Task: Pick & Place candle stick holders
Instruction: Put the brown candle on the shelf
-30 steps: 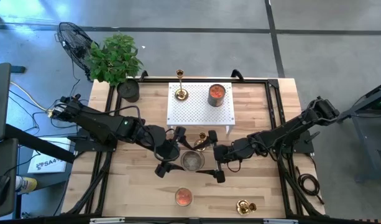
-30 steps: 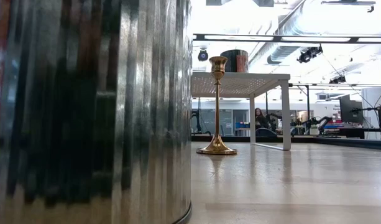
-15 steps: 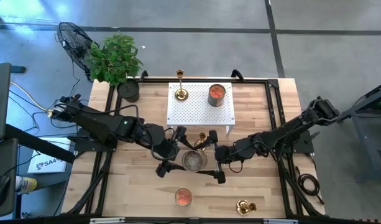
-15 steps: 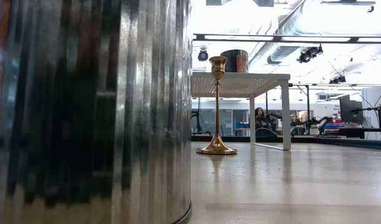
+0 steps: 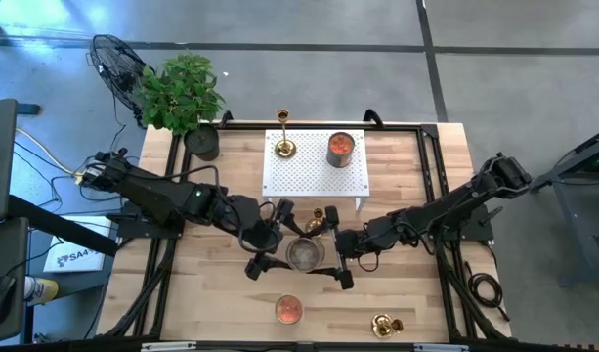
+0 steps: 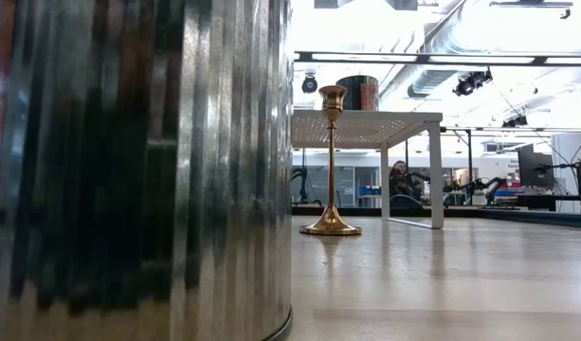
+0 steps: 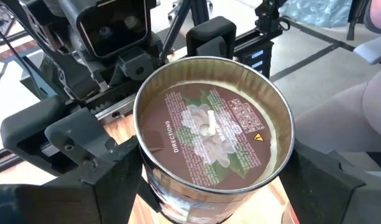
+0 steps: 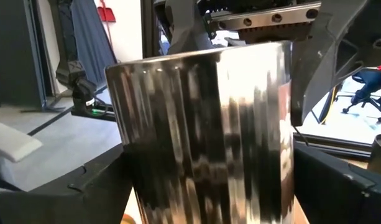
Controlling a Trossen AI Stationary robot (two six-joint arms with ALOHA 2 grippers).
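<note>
While both arms meet mid-surface, the left hand (image 5: 263,241) is spread around a tin candle (image 5: 303,253), the right hand (image 5: 338,259) flanking it, wide. Gold holders (image 5: 317,219) wait untouched, just beside; the left hand must let go of the tin next.

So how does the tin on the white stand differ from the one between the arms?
The stand's tin shows an orange-red top; the middle tin a brown label. The stand's tin sits raised; the middle tin is held above the wood table, between left gripper and right gripper. Both are round metal.
</note>
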